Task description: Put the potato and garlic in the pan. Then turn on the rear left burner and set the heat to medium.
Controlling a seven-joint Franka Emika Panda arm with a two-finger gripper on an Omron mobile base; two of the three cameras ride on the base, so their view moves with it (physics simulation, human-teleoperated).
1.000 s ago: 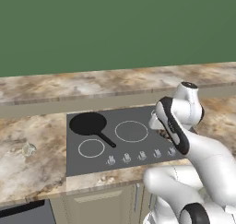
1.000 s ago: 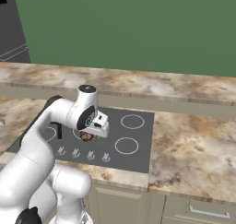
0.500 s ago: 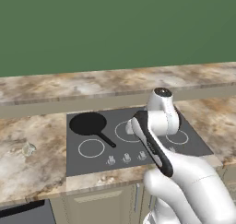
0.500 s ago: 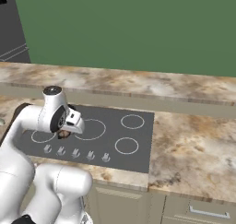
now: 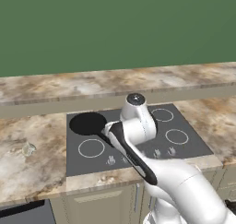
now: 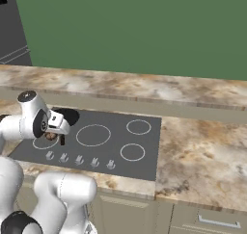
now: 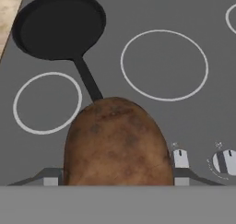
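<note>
My gripper is shut on the potato, a brown roundish lump that bulges between the fingers. It hangs above the cooktop, over the end of the handle of the black pan. The pan is empty and covers the rear left burner, at the cooktop's back left. From the right base camera the potato peeks out under the hand, with my gripper just in front of the pan. The garlic, a pale bulb, lies on the counter left of the cooktop.
White-ringed zones mark the dark cooktop: a small one at the front left and a large one in the middle. Knobs line its front edge. A raised marble ledge runs behind, below a green wall.
The arm has swung left across the cooktop with the potato in its grip, from the right-hand zones to the pan's handle. The pan and the garlic have stayed put.
</note>
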